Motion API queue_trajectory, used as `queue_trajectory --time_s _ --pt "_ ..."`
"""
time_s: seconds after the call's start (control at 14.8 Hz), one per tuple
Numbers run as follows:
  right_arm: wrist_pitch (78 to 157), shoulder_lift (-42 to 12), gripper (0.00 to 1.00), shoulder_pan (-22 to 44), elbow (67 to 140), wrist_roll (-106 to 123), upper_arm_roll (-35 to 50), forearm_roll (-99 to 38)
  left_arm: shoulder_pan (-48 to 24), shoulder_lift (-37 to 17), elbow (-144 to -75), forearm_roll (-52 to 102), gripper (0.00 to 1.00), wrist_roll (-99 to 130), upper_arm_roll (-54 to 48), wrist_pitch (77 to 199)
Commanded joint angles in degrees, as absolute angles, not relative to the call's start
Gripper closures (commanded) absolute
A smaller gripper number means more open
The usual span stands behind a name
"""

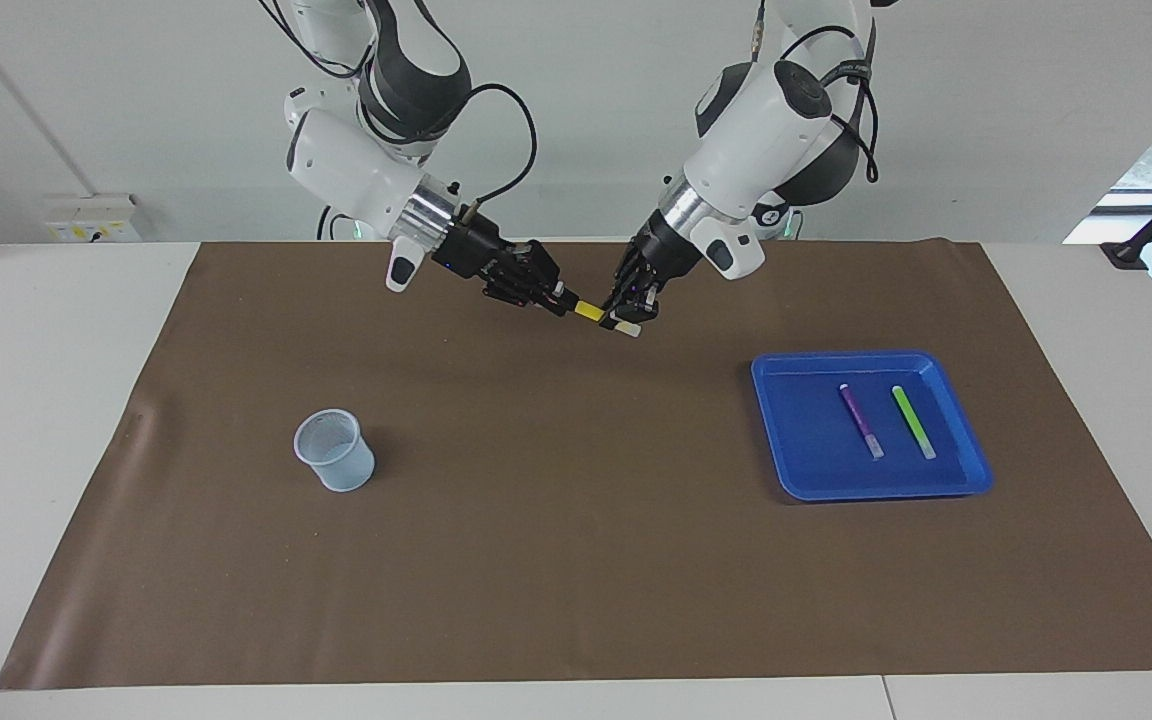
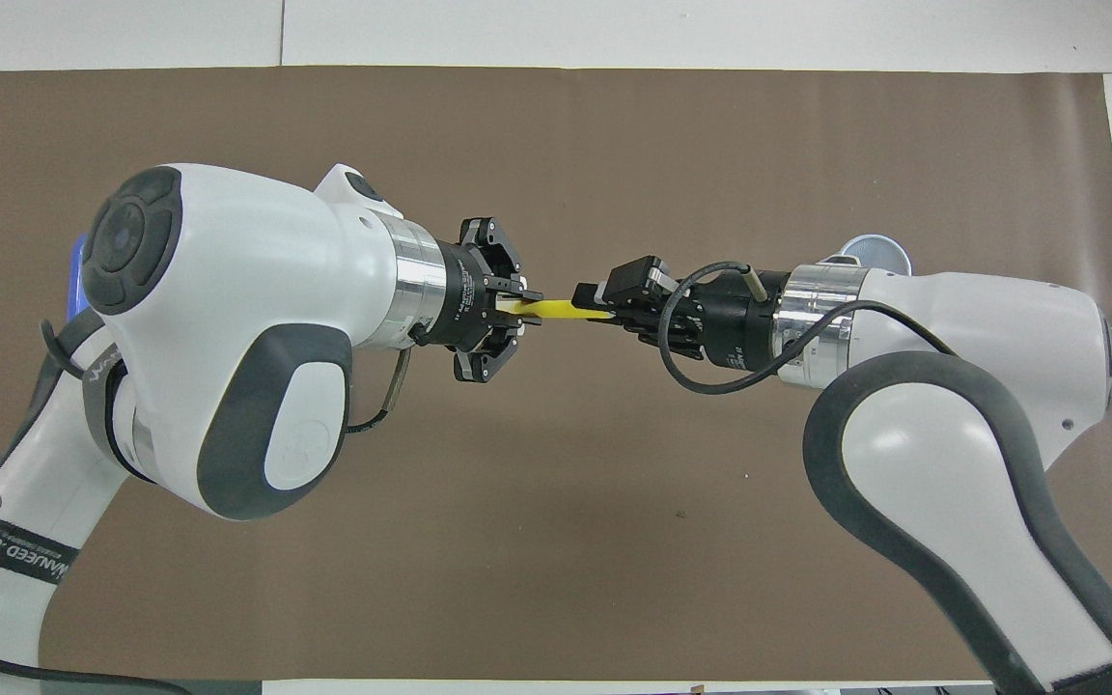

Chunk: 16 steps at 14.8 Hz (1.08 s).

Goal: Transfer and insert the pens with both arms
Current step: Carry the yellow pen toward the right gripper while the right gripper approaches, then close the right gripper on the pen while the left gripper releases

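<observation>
Two claws on one yellow pen (image 1: 590, 312) mid-air, left claw (image 1: 626, 322) clamped and right claw (image 1: 564, 296) still closing, so I'd bet mistimed release drops it onto the desk (image 1: 576, 520).

From the facing view we look down from high across the counter (image 1: 66, 420) toward the robots, whose arms enter at the top of the frame; the whole brown mat (image 1: 576, 560) fits in, so we sit well back. From the overhead view we look steeply down from above the robots' own end, much closer, with the arms filling the lower left and right of the frame. We share the mat's middle, turned half around between views.
</observation>
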<state>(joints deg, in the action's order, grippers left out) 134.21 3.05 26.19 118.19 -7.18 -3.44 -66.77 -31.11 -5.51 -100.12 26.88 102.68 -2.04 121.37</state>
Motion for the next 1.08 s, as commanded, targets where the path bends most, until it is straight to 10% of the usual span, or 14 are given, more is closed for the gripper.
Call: queue_trajectory --time_s 0.0,0.41,0.54,1.02 --pt "135.4 2.9 1.00 26.9 117.8 -5.2 -3.3 -68.5 -31.8 -5.4 -100.5 27.9 1.00 102.9 -1.9 120.8" --pt "134.4 2.8 1.00 26.2 117.6 -5.0 -3.3 -67.7 -31.8 -5.4 -100.5 27.8 1.00 102.7 -1.8 120.8" --pt "134.4 2.8 1.00 26.1 117.5 -5.0 -3.3 -67.7 -32.0 -5.4 -100.3 26.5 0.01 102.7 -1.8 121.3" --pt "117.2 1.0 1.00 15.5 109.5 1.6 -3.4 -37.2 -31.2 -4.4 -101.3 16.8 0.00 82.2 -1.4 120.0"
